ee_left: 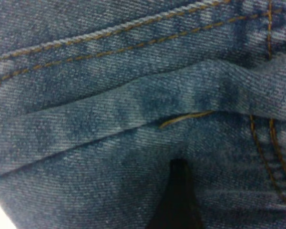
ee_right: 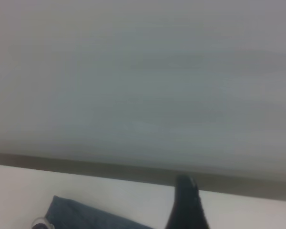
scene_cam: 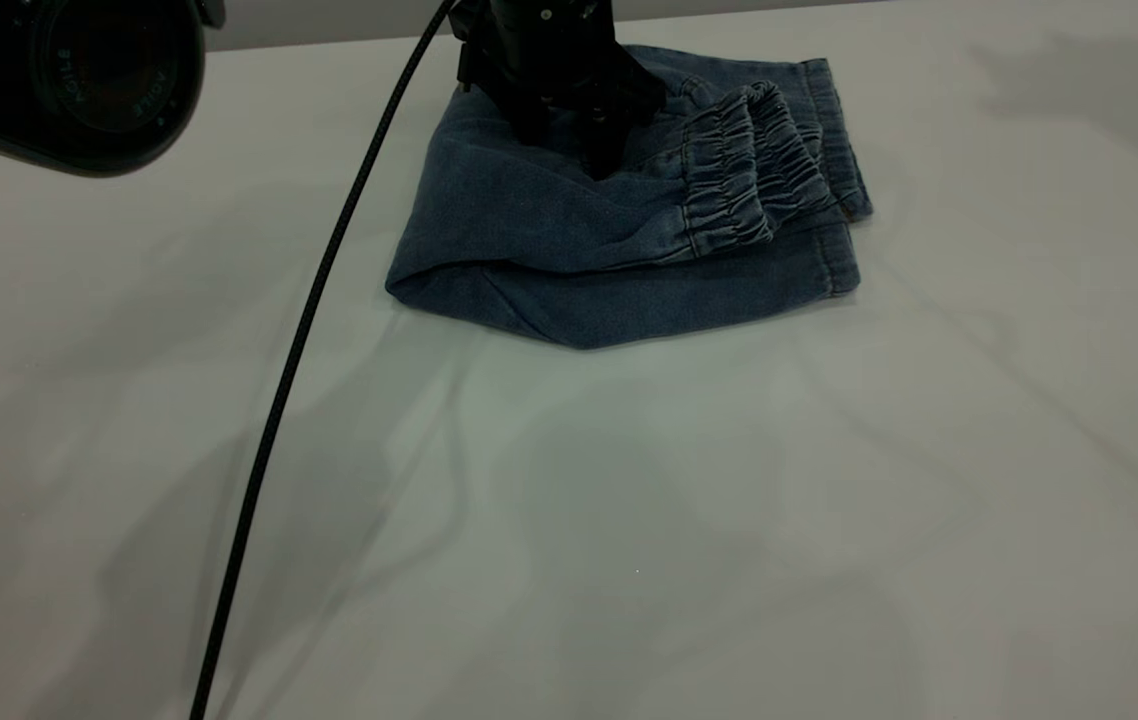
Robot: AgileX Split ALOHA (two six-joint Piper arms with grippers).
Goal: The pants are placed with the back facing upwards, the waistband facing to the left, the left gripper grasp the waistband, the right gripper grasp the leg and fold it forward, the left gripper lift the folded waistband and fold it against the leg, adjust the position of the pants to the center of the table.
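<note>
The blue denim pants [scene_cam: 569, 250] lie folded into a compact bundle at the far middle of the white table [scene_cam: 629, 520]. The gathered waistband [scene_cam: 744, 175] rests on top at the bundle's right, just short of the flat leg hems [scene_cam: 839, 150]. The leg [scene_cam: 649, 300] forms the bottom layer along the near edge. My left gripper [scene_cam: 601, 150] comes down from above and presses on the bundle's top, left of the waistband. Its wrist view is filled with denim [ee_left: 133, 105] and orange stitching. My right gripper [ee_right: 190, 202] hangs above the table, off the cloth, with a corner of denim [ee_right: 81, 214] below it.
A black cable [scene_cam: 299, 350] runs from the near edge up to the left arm, crossing the table left of the pants. A black round housing [scene_cam: 79, 70] fills the near upper left corner. The grey wall [ee_right: 143, 71] stands behind the table's far edge.
</note>
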